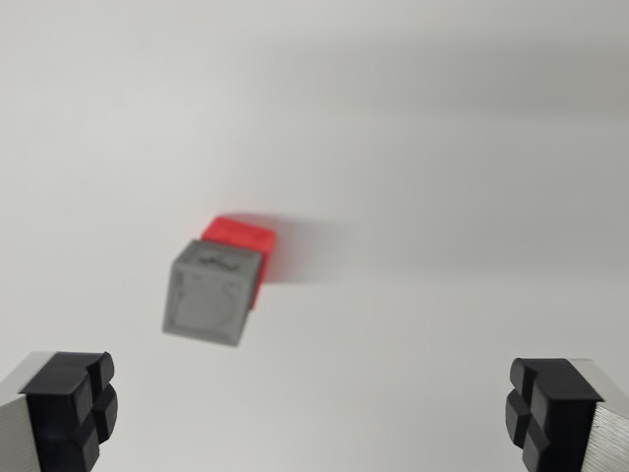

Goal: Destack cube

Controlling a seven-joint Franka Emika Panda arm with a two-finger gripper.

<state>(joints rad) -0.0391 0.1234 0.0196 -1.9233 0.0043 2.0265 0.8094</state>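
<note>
A matte white worktop [442, 147] filled the wrist view. The jaws [313, 413] stood spread wide and empty, black ridged pads [71, 403] on brushed metal, at the lower corners. Beyond them, left of centre, a grey cube [211, 295] with an embossed circular face sat stacked on a red cube [241, 234].

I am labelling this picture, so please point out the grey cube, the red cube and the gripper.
grey cube [211, 295]: wrist view, middle of its top face.
red cube [241, 233]: wrist view, the visible top part behind the grey cube.
gripper [313, 411]: wrist view, midway between the two black fingertips, open.
</note>
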